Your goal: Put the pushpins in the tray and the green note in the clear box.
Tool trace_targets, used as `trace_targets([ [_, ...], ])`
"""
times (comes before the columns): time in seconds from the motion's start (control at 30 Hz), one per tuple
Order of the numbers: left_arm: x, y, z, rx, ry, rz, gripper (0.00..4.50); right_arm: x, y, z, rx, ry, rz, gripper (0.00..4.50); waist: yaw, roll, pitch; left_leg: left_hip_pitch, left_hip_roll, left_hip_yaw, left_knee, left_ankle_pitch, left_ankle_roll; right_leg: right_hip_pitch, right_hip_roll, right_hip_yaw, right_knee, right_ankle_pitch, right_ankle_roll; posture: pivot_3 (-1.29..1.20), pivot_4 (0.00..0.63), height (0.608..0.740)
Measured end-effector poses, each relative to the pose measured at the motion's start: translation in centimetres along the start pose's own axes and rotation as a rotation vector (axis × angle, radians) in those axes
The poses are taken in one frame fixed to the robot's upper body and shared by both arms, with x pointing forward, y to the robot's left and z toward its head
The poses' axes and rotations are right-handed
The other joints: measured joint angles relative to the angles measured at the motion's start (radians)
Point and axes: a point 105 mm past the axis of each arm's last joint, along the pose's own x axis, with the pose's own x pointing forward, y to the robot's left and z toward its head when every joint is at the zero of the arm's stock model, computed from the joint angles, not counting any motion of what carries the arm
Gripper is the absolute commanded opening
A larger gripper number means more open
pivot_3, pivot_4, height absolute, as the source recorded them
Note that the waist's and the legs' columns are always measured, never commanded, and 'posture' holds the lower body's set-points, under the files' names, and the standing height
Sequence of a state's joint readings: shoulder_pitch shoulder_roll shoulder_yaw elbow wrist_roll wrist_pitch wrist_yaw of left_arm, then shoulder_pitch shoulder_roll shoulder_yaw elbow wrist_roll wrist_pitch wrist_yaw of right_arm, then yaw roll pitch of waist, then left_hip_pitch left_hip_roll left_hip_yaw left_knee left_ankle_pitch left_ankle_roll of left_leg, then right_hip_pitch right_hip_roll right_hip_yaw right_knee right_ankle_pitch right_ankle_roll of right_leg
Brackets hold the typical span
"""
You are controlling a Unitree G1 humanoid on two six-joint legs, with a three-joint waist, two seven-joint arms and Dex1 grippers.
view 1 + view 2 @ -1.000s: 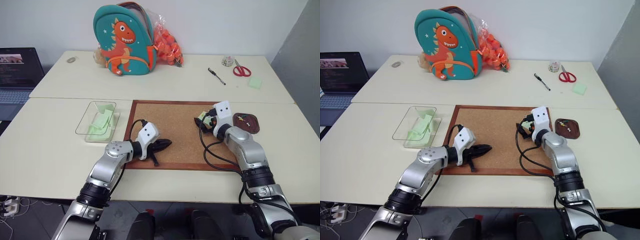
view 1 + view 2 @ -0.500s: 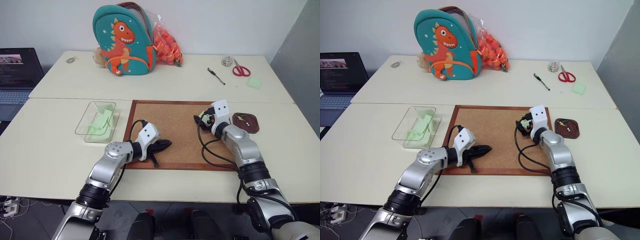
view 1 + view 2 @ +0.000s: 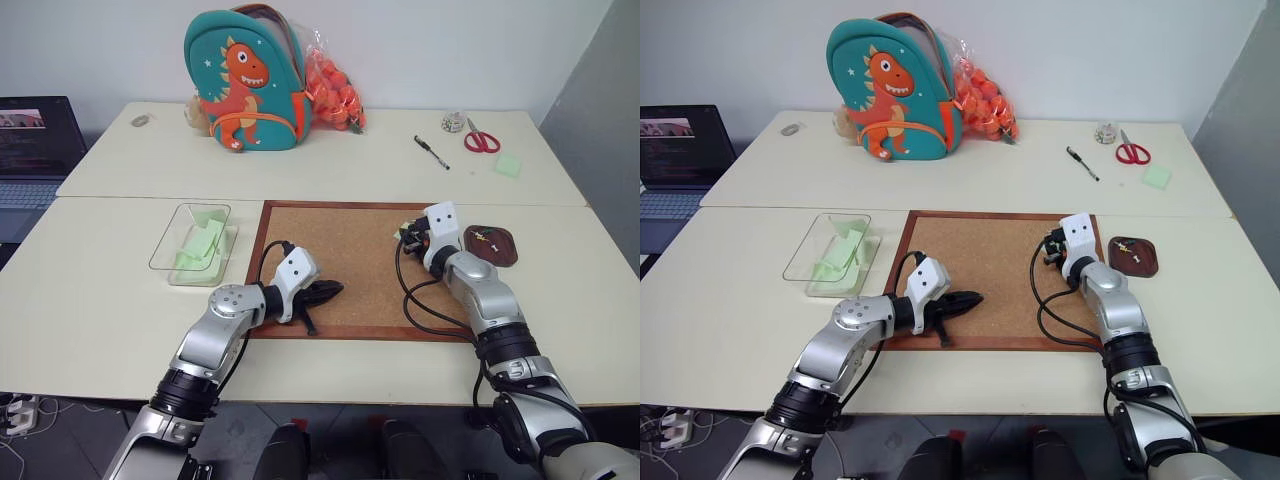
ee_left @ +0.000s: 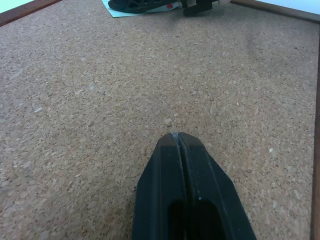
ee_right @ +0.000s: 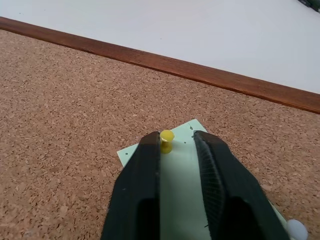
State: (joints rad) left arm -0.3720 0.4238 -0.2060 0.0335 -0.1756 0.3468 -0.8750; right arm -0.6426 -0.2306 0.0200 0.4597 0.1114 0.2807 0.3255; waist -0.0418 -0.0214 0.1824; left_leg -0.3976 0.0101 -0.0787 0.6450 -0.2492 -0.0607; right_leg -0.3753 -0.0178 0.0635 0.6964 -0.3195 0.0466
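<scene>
A pale green note (image 5: 181,172) lies pinned on the cork board (image 3: 340,250) near its far right corner. A yellow-headed pushpin (image 5: 166,135) stands in the note, and a white pushpin (image 5: 296,230) sits at another corner. My right gripper (image 5: 177,137) is low over the note with a narrow gap between its fingers. The yellow pin touches one fingertip (image 5: 151,141) and the other stands apart from it. The dark brown tray (image 3: 491,245), with small pins in it, lies just right of the board. The clear box (image 3: 193,243) left of the board holds green slips. My left gripper (image 4: 178,136) rests shut and empty on the cork.
On the far table are a dinosaur backpack (image 3: 240,75), a bag of orange balls (image 3: 335,85), a pen (image 3: 432,152), red scissors (image 3: 481,140) and a green sticky pad (image 3: 509,165). A laptop (image 3: 30,140) sits at the far left. The board's wooden frame (image 5: 210,75) runs just beyond the note.
My right gripper's fingers have drawn much closer together over the note. The left arm has stayed still.
</scene>
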Motion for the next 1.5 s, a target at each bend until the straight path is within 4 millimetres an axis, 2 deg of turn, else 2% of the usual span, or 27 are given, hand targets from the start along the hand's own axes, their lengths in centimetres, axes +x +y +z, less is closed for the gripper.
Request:
trace_targets([
  [0.07,0.0,-0.1,-0.1,-0.002,0.001,-0.001,0.00,0.0,0.1,0.0,0.000,-0.003,0.004,0.06,0.000,0.000,0.000,0.000,0.000,0.000,0.000,0.000,0.000,0.000,0.000,0.000,0.000,0.000,0.000,0.00,0.150,0.740],
  [0.77,-0.1,-0.5,-0.2,-0.007,0.006,-0.005,0.00,0.0,0.2,0.3,0.004,-0.019,0.003,0.06,-0.001,0.000,0.000,0.000,0.000,0.000,0.000,0.000,0.000,0.000,0.000,0.000,0.000,0.000,0.000,0.00,0.150,0.740],
  [1.03,-0.2,-0.6,-0.3,-0.013,0.009,-0.005,0.00,-0.8,-0.1,3.0,0.014,-0.131,-0.011,0.06,0.000,0.001,0.000,0.000,0.000,0.000,0.000,0.000,0.000,0.000,0.000,0.001,0.000,0.000,0.000,0.00,0.150,0.740],
  [1.23,-0.2,-0.6,-0.3,-0.014,0.006,-0.002,0.00,-1.3,0.4,3.6,0.019,-0.158,0.003,0.06,0.000,0.001,0.000,0.000,0.000,0.000,0.000,0.000,0.000,0.000,0.000,0.000,0.000,0.000,0.000,0.00,0.150,0.740],
  [1.4,-0.2,-0.7,-0.2,-0.012,0.004,-0.001,0.00,-2.6,0.2,4.5,0.031,-0.199,-0.004,0.06,0.001,0.001,0.000,0.000,0.000,0.000,0.000,0.000,0.000,0.000,0.000,0.000,0.000,0.000,0.000,0.00,0.150,0.740],
  [1.5,-0.2,-1.1,-0.3,-0.014,-0.001,-0.010,0.00,-5.0,-2.2,5.2,0.000,-0.212,-0.069,0.06,0.009,0.001,0.000,-0.001,0.001,-0.001,0.000,0.000,0.000,0.000,-0.002,0.000,-0.001,0.000,0.000,0.00,0.150,0.740],
])
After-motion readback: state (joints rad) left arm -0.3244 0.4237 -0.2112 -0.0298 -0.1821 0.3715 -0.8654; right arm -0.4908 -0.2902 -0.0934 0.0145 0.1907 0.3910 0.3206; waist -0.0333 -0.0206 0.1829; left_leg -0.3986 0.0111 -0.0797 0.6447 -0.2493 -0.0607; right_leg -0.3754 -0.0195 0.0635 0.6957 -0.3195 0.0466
